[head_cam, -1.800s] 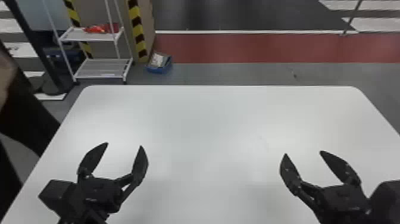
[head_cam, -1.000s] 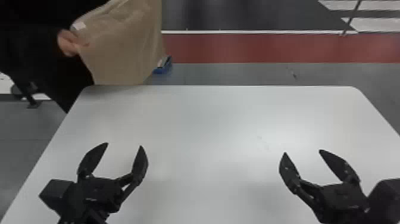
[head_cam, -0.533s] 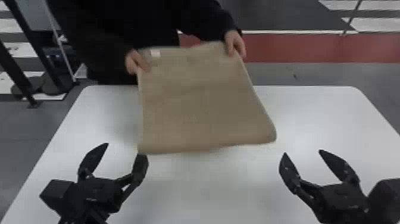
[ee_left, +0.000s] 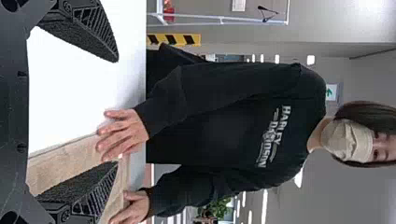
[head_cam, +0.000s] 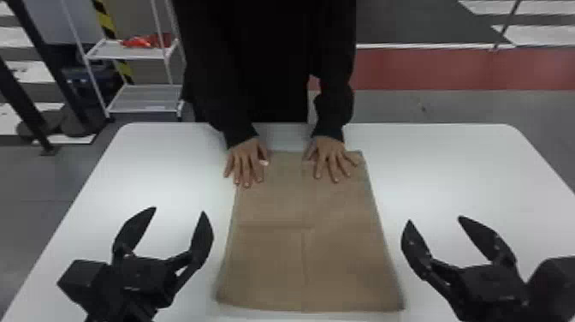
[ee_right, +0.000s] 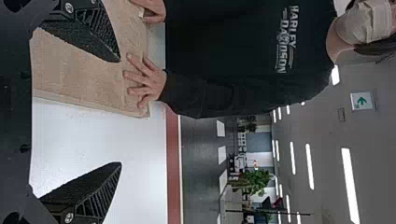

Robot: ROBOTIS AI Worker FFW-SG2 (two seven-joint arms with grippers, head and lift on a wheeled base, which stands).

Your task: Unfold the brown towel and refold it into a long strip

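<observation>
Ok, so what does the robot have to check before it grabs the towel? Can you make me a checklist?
1. Brown towel lying flat on the table: ok.
2. Person's hands away from the towel: not ok, the right hand and left hand are both on its far end.
3. Left gripper open and empty: ok.
4. Right gripper open and empty: ok.
5. How many layers the towel has: cannot tell.

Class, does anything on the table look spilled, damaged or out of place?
Nothing looks spilled or damaged. The one oddity: a person's hands rest on the far end of the brown towel, though refolding it is the robot's job.
</observation>
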